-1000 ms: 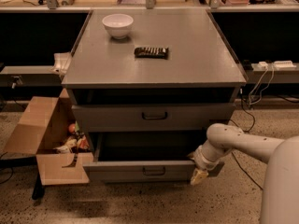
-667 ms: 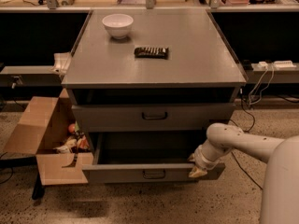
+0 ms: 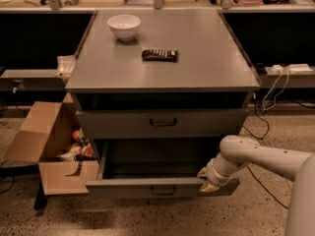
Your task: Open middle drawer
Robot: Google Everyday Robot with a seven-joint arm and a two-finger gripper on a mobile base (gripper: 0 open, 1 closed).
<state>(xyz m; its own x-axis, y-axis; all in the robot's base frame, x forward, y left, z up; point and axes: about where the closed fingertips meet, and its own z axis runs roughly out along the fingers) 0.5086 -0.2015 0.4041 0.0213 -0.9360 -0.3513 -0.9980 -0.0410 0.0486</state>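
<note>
The middle drawer point(image 3: 123, 187) is the grey drawer below the shut upper one. It stands pulled out toward the camera, its dark inside showing, with a small dark loop handle point(image 3: 163, 191) at the centre of its front. My gripper point(image 3: 208, 181) is at the right part of the drawer's front top edge, touching it. The pale arm reaches in from the lower right.
The shut drawer above point(image 3: 163, 122) has its own loop handle. On the grey cabinet top point(image 3: 206, 63) sit a white bowl point(image 3: 124, 25) and a dark snack bar point(image 3: 159, 55). An open cardboard box point(image 3: 47, 146) with items stands left of the cabinet. Cables lie at the right.
The middle drawer has slid a little further out toward the camera, and my gripper has stayed at its front edge, shifting slightly toward the camera.
</note>
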